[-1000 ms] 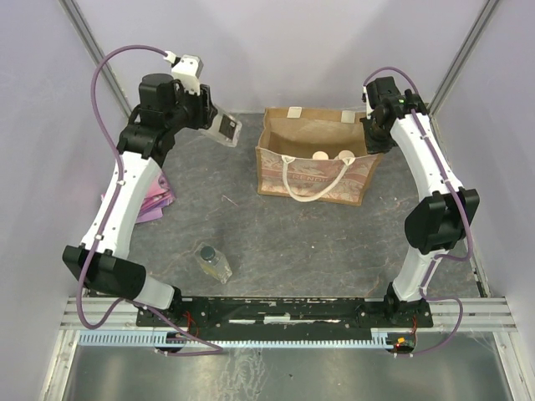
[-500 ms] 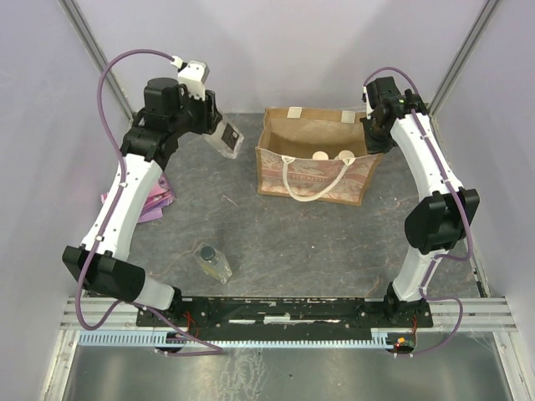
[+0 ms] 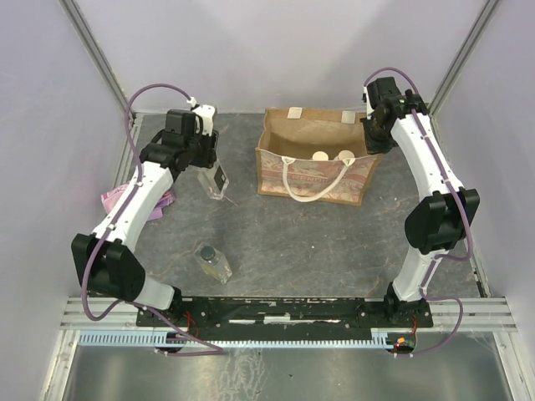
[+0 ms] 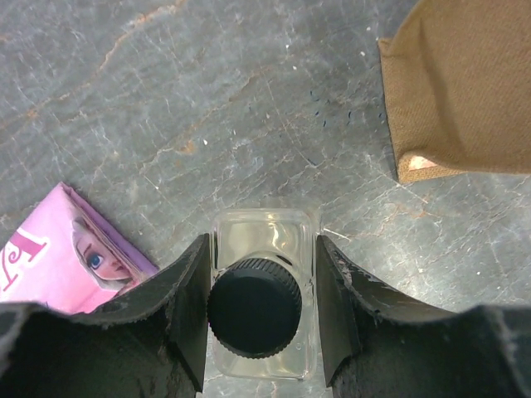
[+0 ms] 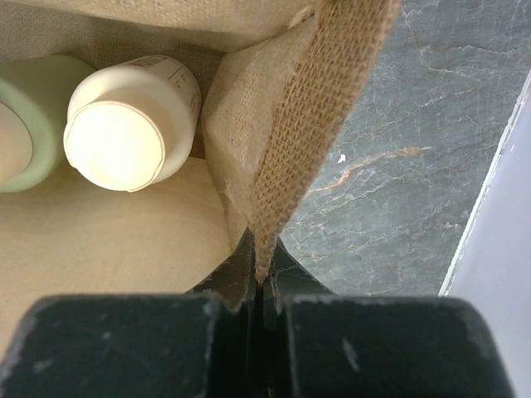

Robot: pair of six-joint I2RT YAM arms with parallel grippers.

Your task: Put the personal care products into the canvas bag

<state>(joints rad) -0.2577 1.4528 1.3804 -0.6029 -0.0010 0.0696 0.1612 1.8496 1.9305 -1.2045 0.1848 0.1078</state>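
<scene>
My left gripper (image 3: 214,172) is shut on a clear squarish bottle with a dark cap (image 4: 262,308), held upright left of the canvas bag (image 3: 313,180); its fingers (image 4: 184,305) press both of the bottle's sides. The bag's corner shows in the left wrist view (image 4: 465,91). My right gripper (image 5: 264,282) is shut on the bag's right wall edge (image 5: 286,157). Inside the bag stand the cream cylindrical bottle (image 5: 133,123) and the pale yellow-green bottle (image 5: 33,108); their tops show from above (image 3: 333,154). A second clear bottle (image 3: 213,261) stands on the table near the front.
A flat pink packet (image 3: 125,199) lies at the table's left edge, partly under my left arm; it also shows in the left wrist view (image 4: 58,249). The bag's cream handle (image 3: 311,185) hangs over its front panel. Pale walls close in the table.
My left gripper has come down and toward the near side with the clear bottle, from high at the far left to low beside the bag. The right arm has not moved.
</scene>
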